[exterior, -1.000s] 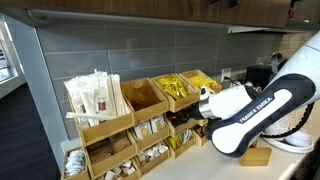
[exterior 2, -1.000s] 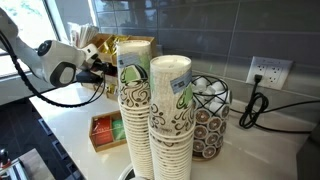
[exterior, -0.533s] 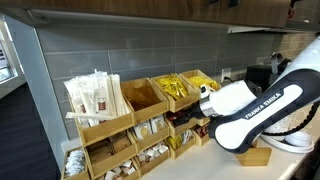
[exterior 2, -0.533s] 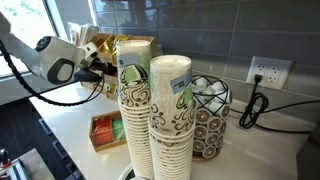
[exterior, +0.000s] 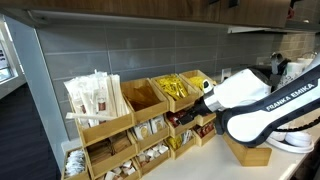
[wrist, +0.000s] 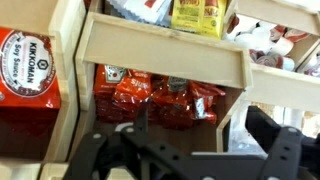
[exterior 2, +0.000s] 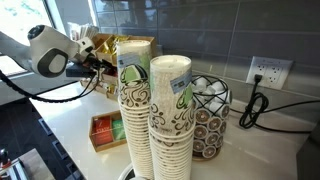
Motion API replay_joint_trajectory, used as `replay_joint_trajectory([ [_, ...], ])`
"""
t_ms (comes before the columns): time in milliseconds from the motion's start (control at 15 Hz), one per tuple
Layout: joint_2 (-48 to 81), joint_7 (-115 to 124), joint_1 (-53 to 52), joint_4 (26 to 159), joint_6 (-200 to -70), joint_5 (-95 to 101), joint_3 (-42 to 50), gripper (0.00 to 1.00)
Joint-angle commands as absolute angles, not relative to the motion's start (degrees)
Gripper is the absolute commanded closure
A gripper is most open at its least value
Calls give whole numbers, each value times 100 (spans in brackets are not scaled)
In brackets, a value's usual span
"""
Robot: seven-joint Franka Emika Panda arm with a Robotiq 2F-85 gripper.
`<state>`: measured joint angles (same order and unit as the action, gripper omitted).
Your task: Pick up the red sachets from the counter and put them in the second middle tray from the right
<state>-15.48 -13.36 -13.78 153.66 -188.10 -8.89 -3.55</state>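
In the wrist view my gripper (wrist: 205, 140) is open and empty, its black fingers (wrist: 140, 128) spread wide just in front of the rack's middle tier. Between them lies the light-wood tray (wrist: 232, 122) holding a heap of red sachets (wrist: 160, 100). In an exterior view the gripper (exterior: 192, 117) sits at the same red-filled compartment (exterior: 181, 117), second from the right in the middle row. In an exterior view the gripper (exterior 2: 96, 63) points at the rack (exterior 2: 132, 48). I see no red sachets on the pale counter (exterior 2: 70, 122).
Soy sauce packets (wrist: 28, 75) fill the compartment to the left, yellow packets (wrist: 200, 15) the tray above, white packets (wrist: 262, 45) the one to the right. Stacked paper cups (exterior 2: 150, 115), a wire basket of pods (exterior 2: 212, 115) and a small wooden box (exterior 2: 105, 132) stand on the counter.
The arm's elbow has swung upward and away from the rack while the gripper has stayed in front of the red-sachet compartment.
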Motion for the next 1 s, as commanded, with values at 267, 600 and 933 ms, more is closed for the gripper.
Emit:
replay_joint_trajectory([
  [267,-2959,-1599,-1554,15915,-17465,-885,-82,0],
  [600,-3504,-1346,-1562,15725,-16345,-601,94,0],
  [933,-4008,-1381,-1604,15706,-15681,-668,141,0],
])
